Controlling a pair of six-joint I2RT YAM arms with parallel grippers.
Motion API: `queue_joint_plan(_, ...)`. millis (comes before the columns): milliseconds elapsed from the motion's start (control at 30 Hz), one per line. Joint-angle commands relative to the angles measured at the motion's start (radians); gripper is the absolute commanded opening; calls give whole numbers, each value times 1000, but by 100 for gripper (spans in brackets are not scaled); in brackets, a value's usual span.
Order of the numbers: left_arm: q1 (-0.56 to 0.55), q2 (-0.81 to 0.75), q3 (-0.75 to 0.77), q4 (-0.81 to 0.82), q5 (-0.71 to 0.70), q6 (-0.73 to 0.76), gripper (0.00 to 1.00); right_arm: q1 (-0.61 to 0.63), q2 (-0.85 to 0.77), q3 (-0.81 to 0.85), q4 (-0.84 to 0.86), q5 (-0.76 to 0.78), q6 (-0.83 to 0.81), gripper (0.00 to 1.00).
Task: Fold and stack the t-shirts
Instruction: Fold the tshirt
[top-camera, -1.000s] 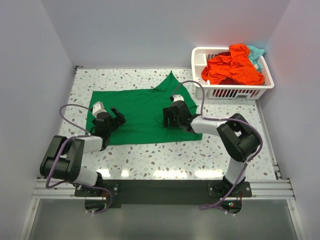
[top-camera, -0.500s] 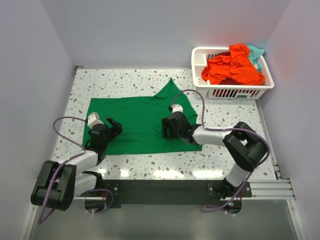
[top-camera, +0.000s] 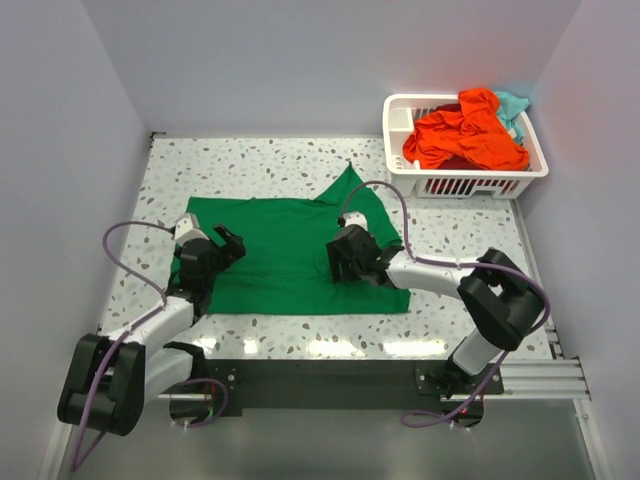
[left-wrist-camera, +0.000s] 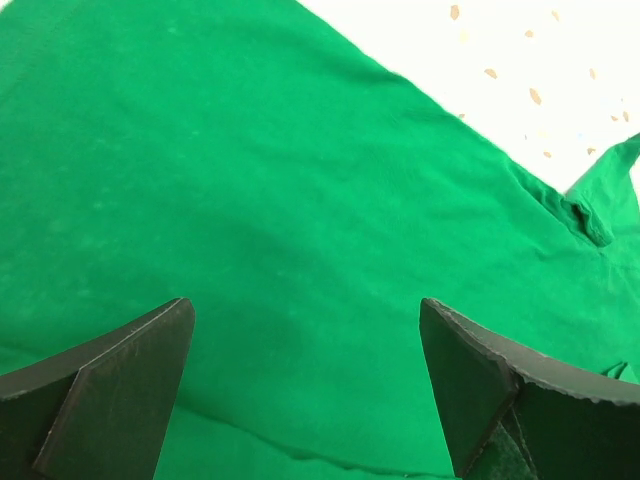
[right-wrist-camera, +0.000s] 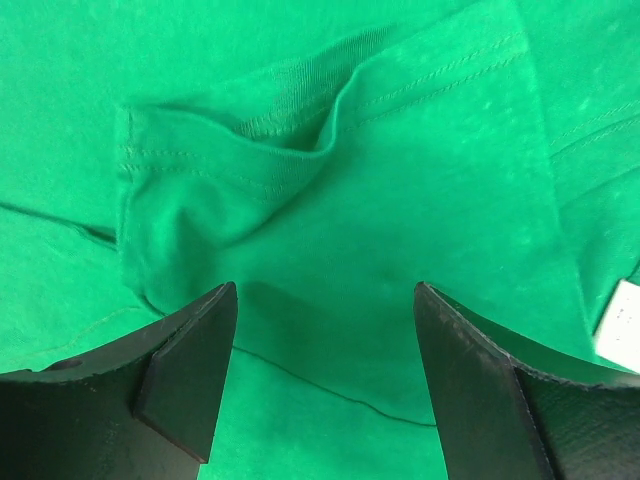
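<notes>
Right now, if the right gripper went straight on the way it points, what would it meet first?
Probably the green t-shirt: its hemmed fold lies just ahead of the open right gripper.

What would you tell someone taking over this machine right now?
Left hand: open, empty, over the left part of the green shirt.
Right hand: open, empty, over its right part.
The green shirt lies mostly flat on the table. The orange-red shirt and teal shirt are piled in the white basket.
Done: one shirt laid out.
Left: fold it, fold the other two, stack all three.
</notes>
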Motion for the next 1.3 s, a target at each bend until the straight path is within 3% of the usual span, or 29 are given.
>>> queue_joint_plan(0, -14, 80, 32, 108, 40, 50, 100, 2, -3, 73, -19, 52, -18, 75)
queue_joint_plan(200, -20, 263, 92, 168, 108, 102, 100, 2, 74, 76, 17, 49, -14, 75)
queue_joint_plan(433, -20, 305, 52, 136, 76, 56, 100, 8, 106, 4, 57, 9, 32, 75)
queue_joint_plan(1067, -20, 55, -58, -43, 56, -27, 100, 134, 10, -136, 14, 27, 137, 75)
queue_joint_plan(1267, -18, -65, 70, -137, -2, 36, 100, 135, -114, -48, -77, 133, 104, 75)
